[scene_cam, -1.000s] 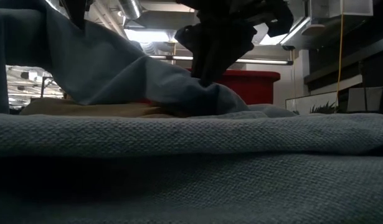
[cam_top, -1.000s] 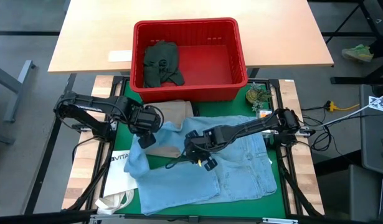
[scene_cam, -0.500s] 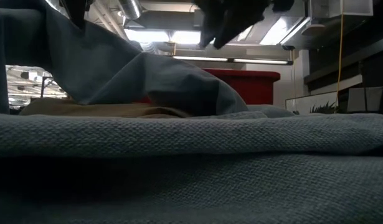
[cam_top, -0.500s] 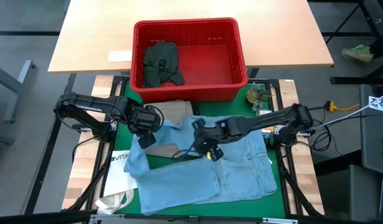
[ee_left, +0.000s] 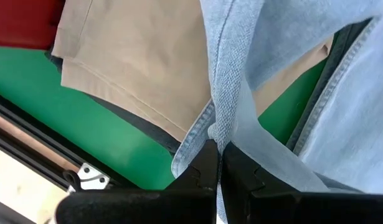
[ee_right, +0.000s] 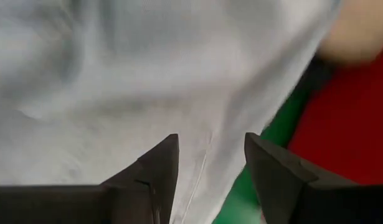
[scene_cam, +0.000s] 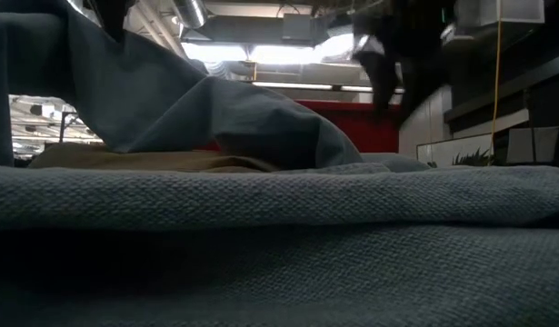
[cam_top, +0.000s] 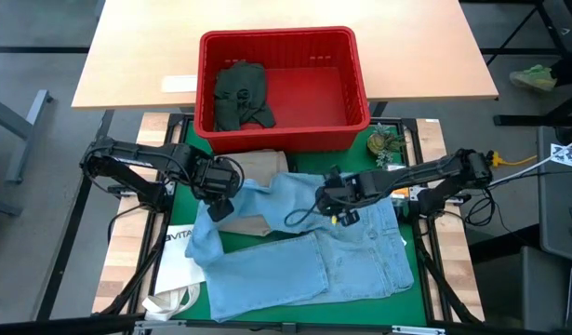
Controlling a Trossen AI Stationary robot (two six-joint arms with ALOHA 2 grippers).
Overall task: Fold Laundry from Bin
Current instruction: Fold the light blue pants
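High view: right tool [cam_top: 339, 198] has released the light blue jeans [cam_top: 360, 251] on the table and lifted clear, fingers apart, while left tool [cam_top: 218, 191] stays clamped on their edge, so the fold continues.

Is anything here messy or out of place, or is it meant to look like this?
The light blue jeans lie crooked and rumpled across the green mat, one edge pinched up by the left hand and draped over the tan trousers. A white tote bag hangs off the mat's corner. The right hand hovers open above the denim.
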